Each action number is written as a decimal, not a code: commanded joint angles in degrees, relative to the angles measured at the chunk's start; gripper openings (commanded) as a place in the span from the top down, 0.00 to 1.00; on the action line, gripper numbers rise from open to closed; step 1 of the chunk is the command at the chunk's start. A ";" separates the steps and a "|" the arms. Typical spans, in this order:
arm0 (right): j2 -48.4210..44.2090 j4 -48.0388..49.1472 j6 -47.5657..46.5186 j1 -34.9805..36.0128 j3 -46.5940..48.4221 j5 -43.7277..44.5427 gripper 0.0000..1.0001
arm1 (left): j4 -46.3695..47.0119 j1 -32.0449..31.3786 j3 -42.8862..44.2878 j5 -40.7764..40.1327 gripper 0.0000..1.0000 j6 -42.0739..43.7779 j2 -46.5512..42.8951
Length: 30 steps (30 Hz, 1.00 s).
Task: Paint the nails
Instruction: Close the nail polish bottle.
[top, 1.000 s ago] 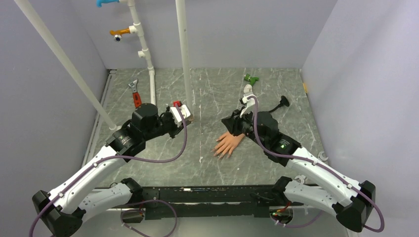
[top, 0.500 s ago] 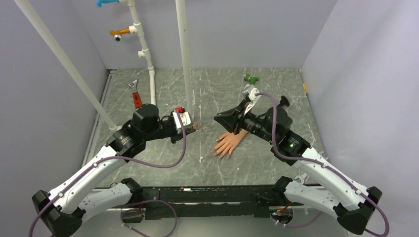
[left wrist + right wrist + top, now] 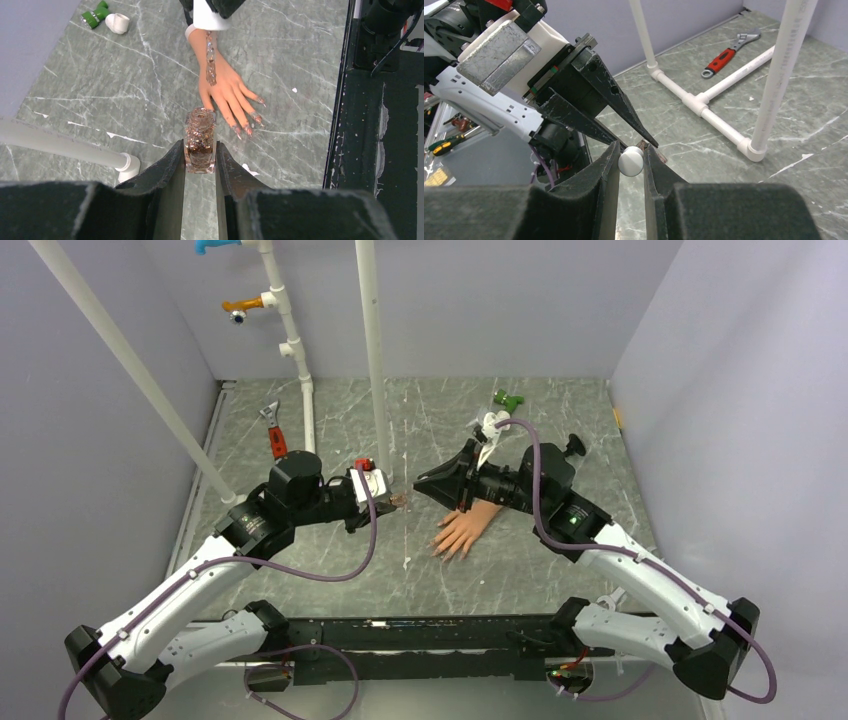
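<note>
Peach mannequin hand (image 3: 222, 87) is lying flat on the worktop (image 3: 300, 60), and we are finding glitter on several nails (image 3: 248, 131), the thumb tip hidden behind the polish bottle (image 3: 200, 132). Our left claw (image 3: 200, 147) is pinching that open polish bottle and our right claw (image 3: 631, 147) is pinching a white brush cap (image 3: 630, 161). We are judging the coating unfinished.

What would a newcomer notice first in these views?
A peach hand lies flat mid-table, fingers spread toward the near edge, and its nails look glittery. Just left of it, the left jaws clamp an open glitter bottle. The right jaws face them almost tip to tip, pinching a round white cap.
</note>
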 commanded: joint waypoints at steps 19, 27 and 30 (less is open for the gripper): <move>2.69 4.34 0.43 0.29 1.00 -0.46 1.00 | 1.75 -0.46 1.90 1.70 1.00 -0.51 -1.01; 3.78 4.61 0.10 0.37 0.52 0.32 1.00 | 1.88 -0.54 1.81 1.71 1.00 -0.51 -1.07; 3.95 4.54 0.02 0.39 0.30 0.50 1.00 | 1.92 -0.60 1.73 1.72 1.00 -0.49 -1.10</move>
